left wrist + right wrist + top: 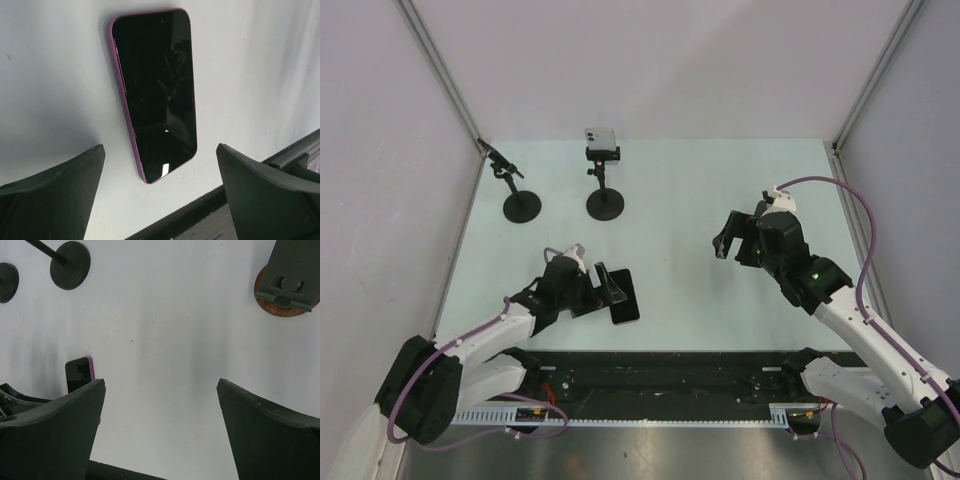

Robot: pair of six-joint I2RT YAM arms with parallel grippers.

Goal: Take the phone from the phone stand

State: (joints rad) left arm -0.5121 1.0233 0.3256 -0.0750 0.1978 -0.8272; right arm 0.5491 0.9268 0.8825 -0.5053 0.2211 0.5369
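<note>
The phone [155, 95] lies flat, screen up, on the desk [700, 200] near its front edge, between the spread fingers of the left pincer [160, 145], which is open and not touching it. Well behind stand a black stand [522, 206] and a second stand [605, 203] carrying a pale device [601, 140]. The right pincer [160, 382] hangs open, well apart.

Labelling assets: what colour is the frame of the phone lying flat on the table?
The phone has a purple frame and a black screen; clearest in the left wrist view.
</note>
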